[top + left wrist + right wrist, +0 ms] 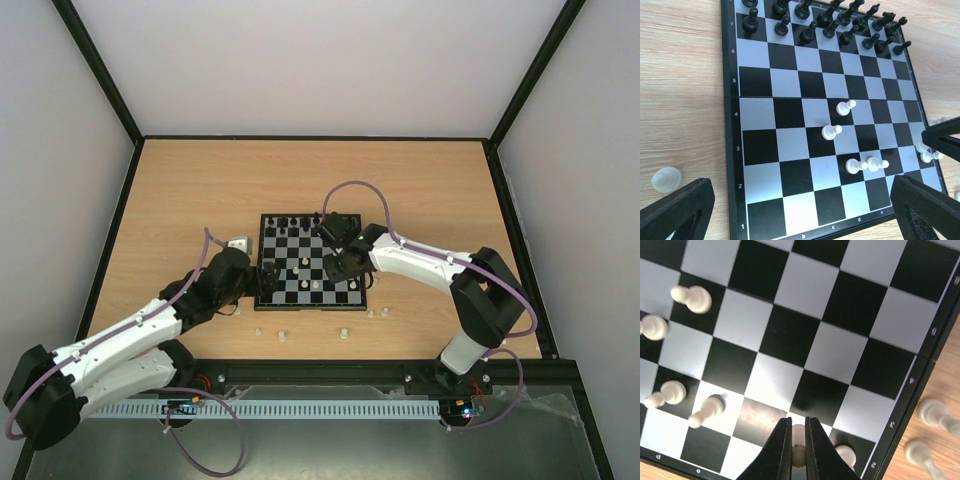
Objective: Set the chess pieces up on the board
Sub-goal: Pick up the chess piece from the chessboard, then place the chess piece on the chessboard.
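Surface finishes
Board (790,75) was smooth, faintly glossy; white chess pieces (830,131) and black chess pieces (751,22) were shiny plastic; table (680,75) showed matt wood grain.

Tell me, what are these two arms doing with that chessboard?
They are setting up a chess game. The right pincer is shut on a white piece over the board, near its right edge. The left pincer hangs open at the board's left side. The black pieces stand in their two far rows; a few white pawns dot the board, other white pieces lie on the table.
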Robot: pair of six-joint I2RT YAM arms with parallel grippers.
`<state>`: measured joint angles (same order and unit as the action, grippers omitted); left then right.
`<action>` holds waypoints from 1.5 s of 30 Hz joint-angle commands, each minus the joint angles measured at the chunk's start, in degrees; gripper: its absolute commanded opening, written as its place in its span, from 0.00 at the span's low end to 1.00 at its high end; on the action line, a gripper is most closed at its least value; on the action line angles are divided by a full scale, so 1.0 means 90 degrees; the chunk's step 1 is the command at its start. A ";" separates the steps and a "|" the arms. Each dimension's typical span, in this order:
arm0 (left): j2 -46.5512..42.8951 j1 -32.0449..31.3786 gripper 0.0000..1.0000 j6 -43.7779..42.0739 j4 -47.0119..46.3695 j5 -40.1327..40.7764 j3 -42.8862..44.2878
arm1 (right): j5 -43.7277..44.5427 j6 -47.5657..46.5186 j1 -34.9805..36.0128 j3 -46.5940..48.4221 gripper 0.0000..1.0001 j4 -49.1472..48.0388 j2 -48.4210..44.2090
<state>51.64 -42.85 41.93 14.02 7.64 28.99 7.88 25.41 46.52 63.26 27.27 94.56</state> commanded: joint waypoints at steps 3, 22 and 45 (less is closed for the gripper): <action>0.0324 -0.0043 1.00 -0.0059 -0.0140 0.0138 0.0204 | -0.0005 0.0255 0.0197 -0.0518 0.02 0.0257 -0.0177; 0.0961 -0.0044 1.00 -0.0061 -0.0433 0.0007 0.0230 | -0.0122 0.0185 0.0221 -0.0546 0.07 -0.0067 0.0042; 0.4458 -0.0691 0.56 -0.0504 -0.0322 0.0721 0.2234 | 0.0223 0.0214 0.0221 -0.0834 0.32 0.0227 -0.1565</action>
<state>88.18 -48.14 37.93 10.66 11.64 46.30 8.16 27.22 48.14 57.60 25.76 82.65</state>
